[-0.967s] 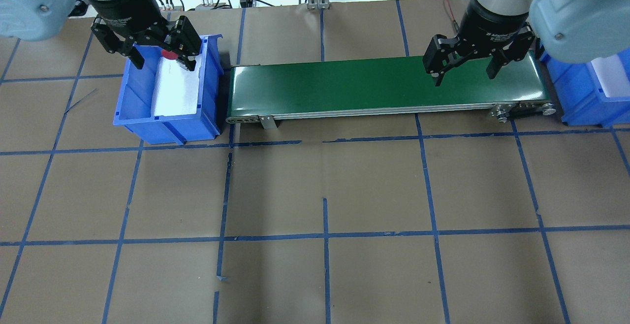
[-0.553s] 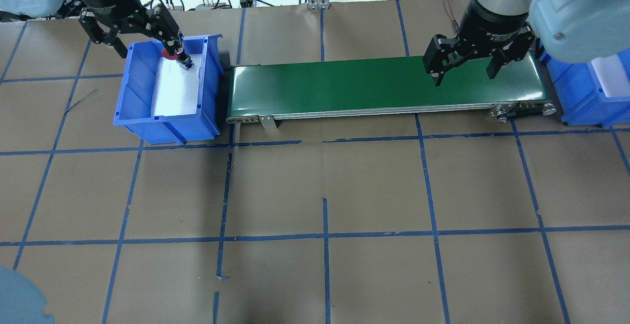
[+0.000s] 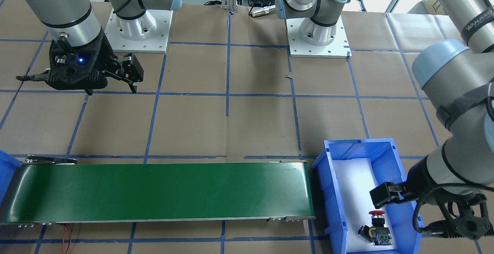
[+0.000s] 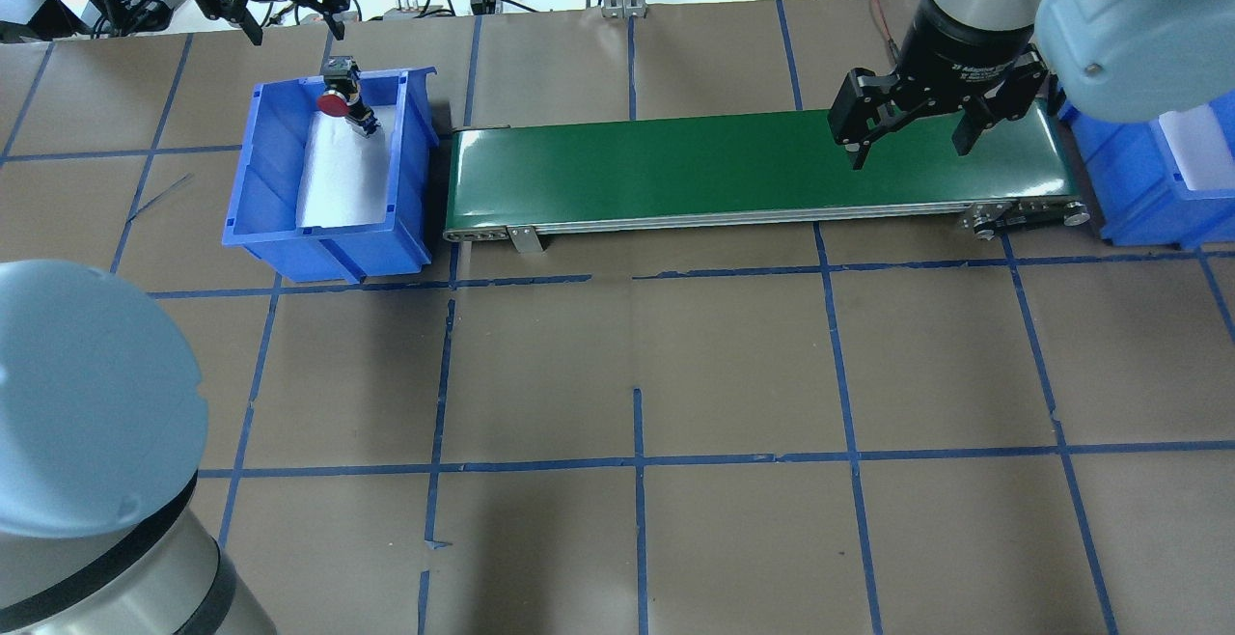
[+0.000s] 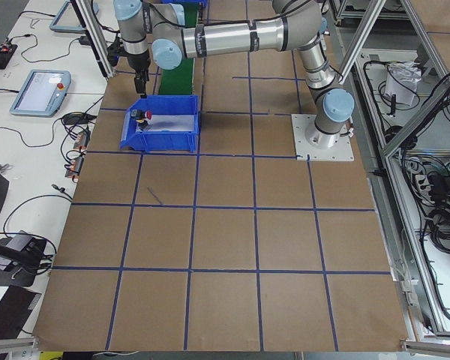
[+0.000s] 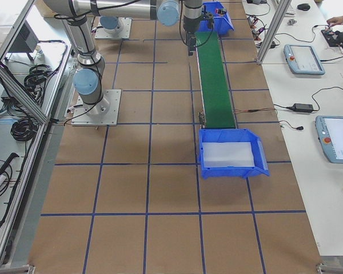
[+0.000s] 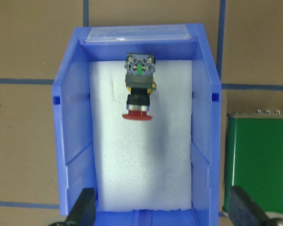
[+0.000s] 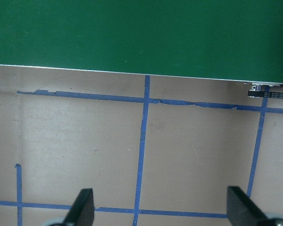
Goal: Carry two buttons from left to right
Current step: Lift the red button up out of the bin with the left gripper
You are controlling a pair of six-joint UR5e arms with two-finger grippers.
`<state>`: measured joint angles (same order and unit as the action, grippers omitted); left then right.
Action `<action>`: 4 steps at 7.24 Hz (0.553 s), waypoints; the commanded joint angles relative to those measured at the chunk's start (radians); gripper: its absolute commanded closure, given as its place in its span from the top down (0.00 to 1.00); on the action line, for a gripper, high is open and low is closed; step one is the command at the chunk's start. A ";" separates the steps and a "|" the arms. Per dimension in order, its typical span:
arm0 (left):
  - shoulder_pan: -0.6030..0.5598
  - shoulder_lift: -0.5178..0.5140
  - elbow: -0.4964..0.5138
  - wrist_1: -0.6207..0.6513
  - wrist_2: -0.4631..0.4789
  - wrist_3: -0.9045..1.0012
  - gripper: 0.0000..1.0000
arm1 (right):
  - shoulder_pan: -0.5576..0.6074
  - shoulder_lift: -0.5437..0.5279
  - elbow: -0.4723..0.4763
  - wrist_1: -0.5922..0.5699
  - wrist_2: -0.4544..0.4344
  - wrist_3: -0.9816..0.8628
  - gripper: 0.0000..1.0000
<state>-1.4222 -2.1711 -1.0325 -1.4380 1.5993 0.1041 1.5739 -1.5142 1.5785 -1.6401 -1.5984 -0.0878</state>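
The counter (image 4: 637,374) is covered in brown paper marked off in blue tape squares, with cables and screens along its edges. A green conveyor (image 4: 724,167) runs across it between two blue bins lined with white foam.

Both buttons sit at the far end of the left bin (image 4: 260,172). The red button (image 4: 335,104) is plain to see. The yellow button (image 3: 375,235) is right against it and half hidden, so I can't tell whether they touch.

The left end effector (image 4: 289,17) hangs above and beyond that bin, released and carrying nothing. The right end effector (image 4: 912,148) hovers over the paper on the near side of the conveyor's right end, also released, with nothing between its fingers.

As far as I can judge, the job has hardly begun. No button is on the belt, and I see none in the right bin (image 4: 1119,172). Both have yet to be picked up, sent across and put down there.
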 commanded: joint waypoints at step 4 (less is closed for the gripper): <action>0.002 -0.130 0.026 0.094 0.004 0.000 1.00 | 0.000 0.002 0.000 0.000 0.000 -0.001 1.00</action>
<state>-1.4214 -2.2899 -1.0068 -1.3472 1.6011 0.1031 1.5739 -1.5136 1.5785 -1.6404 -1.5984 -0.0886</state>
